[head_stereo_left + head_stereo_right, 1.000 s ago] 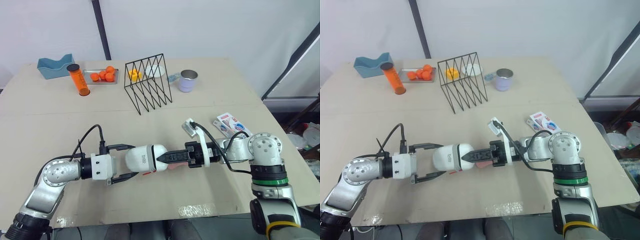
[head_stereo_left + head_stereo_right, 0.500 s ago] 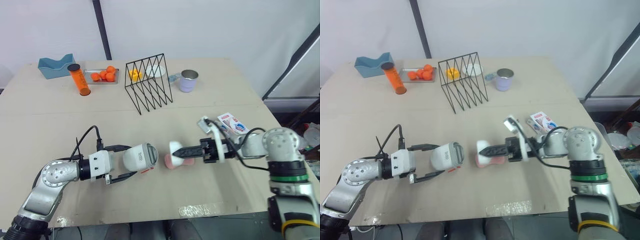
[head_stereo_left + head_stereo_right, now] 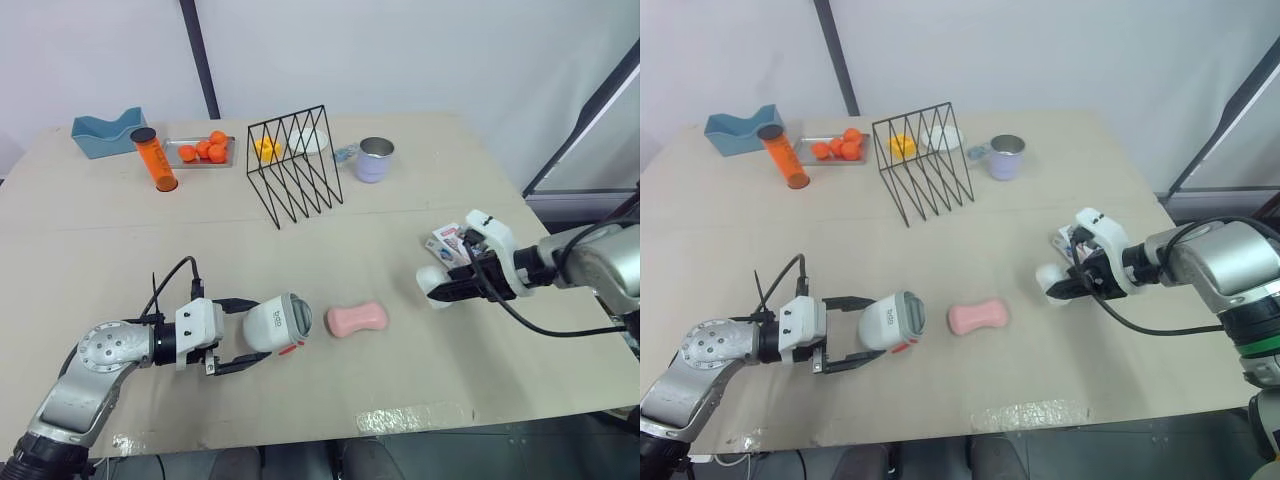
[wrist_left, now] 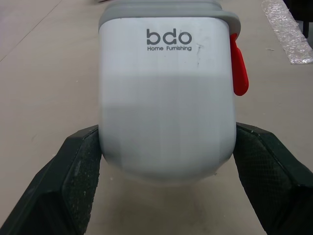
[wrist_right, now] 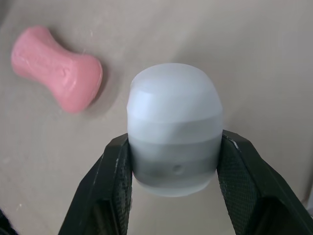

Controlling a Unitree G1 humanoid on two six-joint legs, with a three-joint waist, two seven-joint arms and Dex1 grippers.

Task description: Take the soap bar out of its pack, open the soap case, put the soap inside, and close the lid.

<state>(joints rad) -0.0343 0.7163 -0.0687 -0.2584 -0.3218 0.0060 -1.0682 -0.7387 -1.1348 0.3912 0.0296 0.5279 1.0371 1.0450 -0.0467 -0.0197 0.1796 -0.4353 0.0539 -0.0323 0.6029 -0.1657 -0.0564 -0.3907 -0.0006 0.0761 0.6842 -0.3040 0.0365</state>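
Note:
The pink soap bar [image 3: 357,320] lies bare on the table between my two arms, also seen at soap bar [image 5: 56,68]. My left gripper [image 3: 255,334] is shut on the white soap case [image 3: 278,323], gripping its sides; the case [image 4: 166,98] has a red latch and its open end faces the soap. To the right, my right gripper [image 3: 441,286] is shut on the translucent white lid [image 5: 173,142], held just above the table. The soap pack [image 3: 452,243] lies just behind that gripper.
A black wire rack [image 3: 295,165] stands at mid back, with a metal cup [image 3: 377,160] to its right. An orange tube [image 3: 157,160], a tray of oranges [image 3: 203,150] and a blue container [image 3: 110,132] sit back left. Tape [image 3: 415,418] marks the front edge.
My right gripper has drawn away to the right with the lid. The soap now lies alone on the table. My left gripper with the case has pulled back slightly left.

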